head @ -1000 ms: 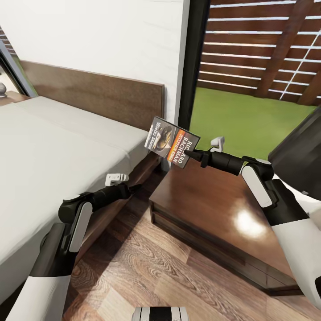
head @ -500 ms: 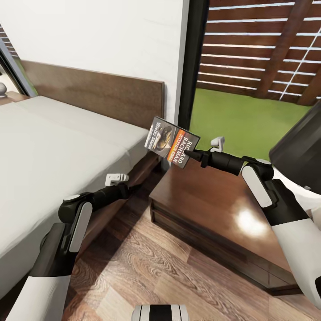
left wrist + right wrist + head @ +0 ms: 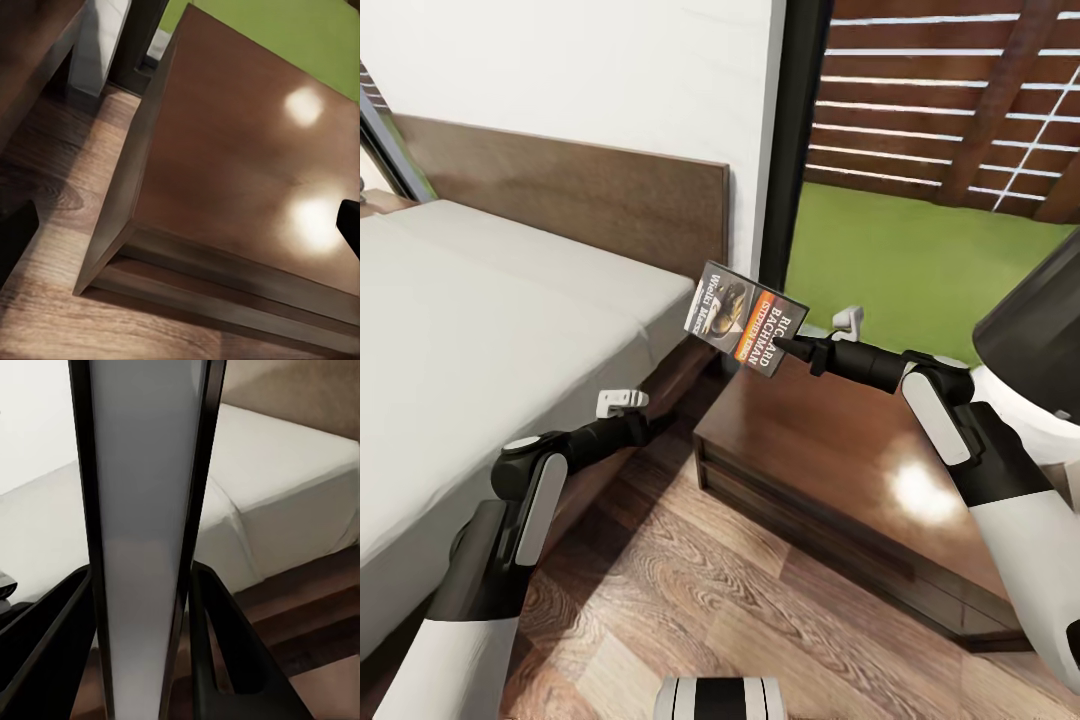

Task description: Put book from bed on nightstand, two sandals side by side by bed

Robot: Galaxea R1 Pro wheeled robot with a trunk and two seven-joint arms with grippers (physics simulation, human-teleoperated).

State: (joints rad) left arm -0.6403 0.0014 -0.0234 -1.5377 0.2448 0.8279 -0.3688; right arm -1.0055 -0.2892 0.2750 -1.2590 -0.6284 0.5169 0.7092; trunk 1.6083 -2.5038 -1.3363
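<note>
Nearest, the left gripper (image 3: 660, 424) is hanging low between the bed (image 3: 480, 330) frame and the nightstand (image 3: 830, 450); its fingertips are showing dark at opposite edges of the left wrist view, well apart and holding nothing, over the plank floor (image 3: 690, 600). Further out, the right gripper (image 3: 788, 347) is pinching the book (image 3: 746, 318) by its right edge, jaws partly open across its whole thickness; the book is hovering tilted above the nightstand's far corner, beside the bed, not yet touching the top. Since a second ago the arms and book are holding their place; only the camera is shifting, the headboard (image 3: 590, 205) and lawn (image 3: 920, 260) sliding slightly. So the carry seems done; lowering and release are, I judge, remaining.
</note>
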